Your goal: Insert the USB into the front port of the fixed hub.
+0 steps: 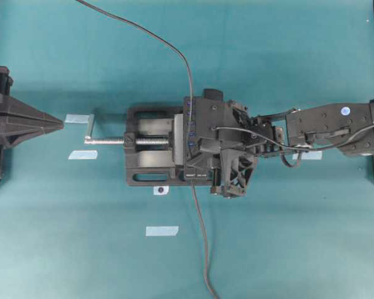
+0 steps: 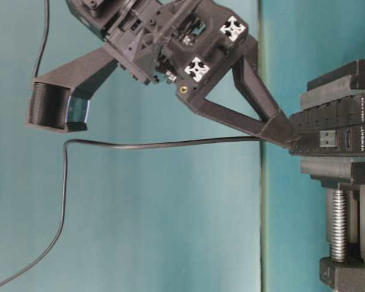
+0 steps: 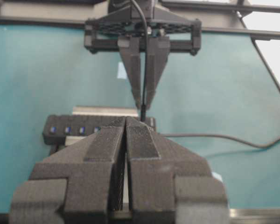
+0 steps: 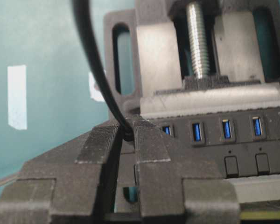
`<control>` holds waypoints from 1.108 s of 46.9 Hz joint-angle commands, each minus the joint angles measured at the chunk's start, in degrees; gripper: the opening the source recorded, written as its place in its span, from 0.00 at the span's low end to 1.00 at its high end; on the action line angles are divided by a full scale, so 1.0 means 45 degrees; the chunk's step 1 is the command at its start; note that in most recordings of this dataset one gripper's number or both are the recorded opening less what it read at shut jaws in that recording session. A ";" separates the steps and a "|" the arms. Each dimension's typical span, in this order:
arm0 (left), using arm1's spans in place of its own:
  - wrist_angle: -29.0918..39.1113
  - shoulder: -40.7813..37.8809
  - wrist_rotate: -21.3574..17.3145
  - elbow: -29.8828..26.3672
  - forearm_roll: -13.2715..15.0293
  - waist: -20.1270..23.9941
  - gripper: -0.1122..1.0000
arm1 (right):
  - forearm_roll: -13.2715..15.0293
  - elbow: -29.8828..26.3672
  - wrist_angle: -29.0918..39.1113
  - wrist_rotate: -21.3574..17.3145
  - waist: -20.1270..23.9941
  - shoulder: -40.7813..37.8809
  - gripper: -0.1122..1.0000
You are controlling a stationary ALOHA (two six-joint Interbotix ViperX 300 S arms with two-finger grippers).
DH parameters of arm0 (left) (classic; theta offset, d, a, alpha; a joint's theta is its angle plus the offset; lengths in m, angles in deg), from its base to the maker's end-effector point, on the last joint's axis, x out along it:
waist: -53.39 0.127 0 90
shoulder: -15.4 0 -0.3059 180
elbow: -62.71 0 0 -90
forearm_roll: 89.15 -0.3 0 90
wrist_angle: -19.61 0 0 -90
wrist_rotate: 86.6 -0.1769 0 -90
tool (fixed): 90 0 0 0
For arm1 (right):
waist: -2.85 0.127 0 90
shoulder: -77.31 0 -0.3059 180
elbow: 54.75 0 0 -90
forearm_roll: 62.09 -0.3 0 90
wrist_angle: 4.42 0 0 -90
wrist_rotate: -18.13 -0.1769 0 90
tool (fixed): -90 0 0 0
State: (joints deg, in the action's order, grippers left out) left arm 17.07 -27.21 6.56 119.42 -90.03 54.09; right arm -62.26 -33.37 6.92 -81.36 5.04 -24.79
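The fixed hub (image 1: 189,124) is a narrow black bar with blue ports (image 4: 226,129), clamped in a vise. My right gripper (image 4: 127,128) points down at the hub's end and is shut on the USB (image 4: 129,134). Only the cable (image 4: 91,60) shows where it enters between the fingertips, and the plug is mostly hidden. From table level the fingertips (image 2: 285,135) rest against the hub (image 2: 334,131) near its end ports, with the cable (image 2: 170,144) trailing away. My left gripper (image 3: 126,122) is shut and empty, far to the left (image 1: 61,123) of the vise.
The black vise (image 1: 146,146) with its silver screw handle (image 1: 106,141) holds the hub at table centre. A second dark cable (image 1: 202,249) runs from the hub toward the front edge. Pale tape strips (image 1: 162,231) (image 1: 82,154) lie on the teal table.
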 commanded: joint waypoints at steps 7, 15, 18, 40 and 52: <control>-0.0117 -0.0059 0.0020 -0.0137 -0.0020 0.0020 0.10 | 0.0000 -0.0098 -0.0488 -0.0137 -0.0020 -0.0039 0.17; -0.0117 -0.0059 0.0020 -0.0137 -0.0020 0.0020 0.10 | 0.0000 -0.0098 -0.0547 -0.0137 -0.0020 -0.0059 0.17; -0.0117 -0.0059 0.0020 -0.0117 -0.0020 0.0020 0.10 | 0.0000 -0.0098 -0.0527 -0.0156 0.0000 -0.0059 0.17; -0.0117 -0.0039 0.0020 -0.0098 -0.0020 0.0020 0.10 | 0.0020 -0.0098 -0.0234 -0.0137 -0.0020 -0.0098 0.17; -0.0117 -0.0039 0.0039 -0.0098 -0.0020 0.0020 0.10 | 0.0020 -0.0098 -0.0254 -0.0137 -0.0059 -0.0117 0.17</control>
State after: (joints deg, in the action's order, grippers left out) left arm 17.07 -27.12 6.65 119.60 -89.94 54.01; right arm -62.26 -33.37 6.04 -81.36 4.96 -26.11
